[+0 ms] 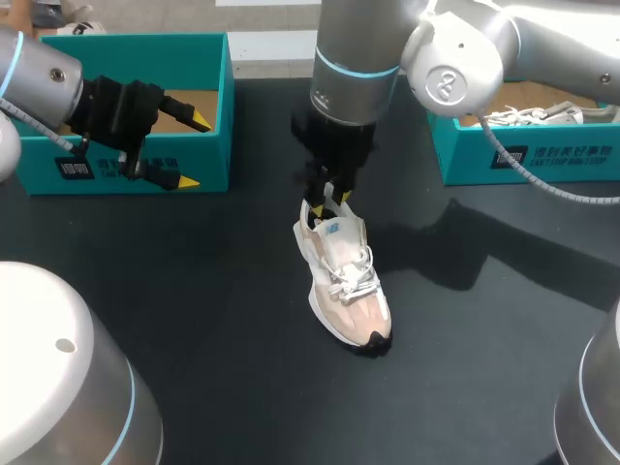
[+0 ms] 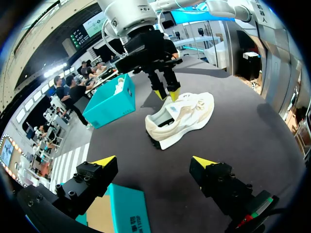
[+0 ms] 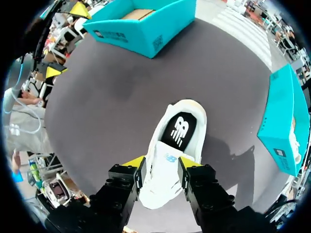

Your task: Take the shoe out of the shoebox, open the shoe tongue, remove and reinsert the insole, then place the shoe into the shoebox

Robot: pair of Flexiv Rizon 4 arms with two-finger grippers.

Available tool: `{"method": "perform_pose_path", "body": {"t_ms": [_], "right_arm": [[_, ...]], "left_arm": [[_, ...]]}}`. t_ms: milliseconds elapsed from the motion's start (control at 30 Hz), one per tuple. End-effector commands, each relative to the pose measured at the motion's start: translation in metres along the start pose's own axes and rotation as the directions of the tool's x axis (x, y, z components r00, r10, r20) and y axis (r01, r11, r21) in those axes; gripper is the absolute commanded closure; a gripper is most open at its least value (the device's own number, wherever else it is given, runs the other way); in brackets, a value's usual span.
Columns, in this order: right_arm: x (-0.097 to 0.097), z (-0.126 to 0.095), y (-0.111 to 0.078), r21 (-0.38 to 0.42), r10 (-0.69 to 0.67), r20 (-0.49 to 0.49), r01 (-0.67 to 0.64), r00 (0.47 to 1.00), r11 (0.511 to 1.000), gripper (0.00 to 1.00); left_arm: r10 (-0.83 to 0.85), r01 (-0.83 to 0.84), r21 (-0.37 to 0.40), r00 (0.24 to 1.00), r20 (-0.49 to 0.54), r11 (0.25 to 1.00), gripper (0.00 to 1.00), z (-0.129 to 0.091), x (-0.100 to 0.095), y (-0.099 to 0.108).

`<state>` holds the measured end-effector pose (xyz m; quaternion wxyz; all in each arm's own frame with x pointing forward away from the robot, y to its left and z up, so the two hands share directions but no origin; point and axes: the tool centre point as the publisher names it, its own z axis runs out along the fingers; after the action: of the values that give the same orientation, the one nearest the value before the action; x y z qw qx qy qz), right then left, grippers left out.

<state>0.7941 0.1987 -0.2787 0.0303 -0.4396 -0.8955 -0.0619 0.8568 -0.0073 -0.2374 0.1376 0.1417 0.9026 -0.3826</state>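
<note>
A white and beige shoe (image 1: 344, 291) stands on the dark table near the middle, toe toward the front edge. My right gripper (image 1: 332, 203) reaches down from above onto its heel end. In the right wrist view the white tongue (image 3: 163, 170) fills the gap between both yellow-tipped fingers (image 3: 133, 162), and the black insole (image 3: 181, 131) shows in the shoe's mouth just ahead. My left gripper (image 1: 189, 150) hovers open and empty at the front wall of the left teal shoebox (image 1: 126, 165). From the left wrist the shoe (image 2: 184, 116) lies well ahead of that gripper (image 2: 153, 162).
A second teal box (image 1: 523, 155) at the back right holds another white shoe (image 1: 533, 116). The left shoebox has bare cardboard inside. Dark tabletop (image 1: 223, 320) spreads around the shoe on all sides.
</note>
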Motion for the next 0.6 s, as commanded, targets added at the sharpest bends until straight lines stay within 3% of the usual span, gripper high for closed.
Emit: {"method": "perform_pose_path", "body": {"t_ms": [33,467,500,600], "right_arm": [[-0.004,-0.016,0.016,0.162,-0.459,0.083,0.442,0.885,0.882,0.00],[-0.004,-0.016,0.016,0.162,-0.459,0.083,0.442,0.885,0.882,0.00],[-0.005,-0.007,0.021,0.139,-0.578,0.066,0.566,0.813,0.813,0.00],[-0.009,-0.009,0.035,0.155,-0.723,0.110,0.707,0.682,0.690,0.00]], "left_arm": [[0.000,0.000,-0.002,1.000,-0.002,1.000,0.00,0.000,0.000,0.000],[0.000,0.000,-0.002,1.000,-0.002,1.000,0.00,0.000,0.000,0.000],[0.000,0.000,-0.002,1.000,-0.002,1.000,0.00,0.000,0.000,0.000],[0.000,0.000,-0.002,1.000,-0.002,1.000,0.00,0.000,0.000,0.000]]}}
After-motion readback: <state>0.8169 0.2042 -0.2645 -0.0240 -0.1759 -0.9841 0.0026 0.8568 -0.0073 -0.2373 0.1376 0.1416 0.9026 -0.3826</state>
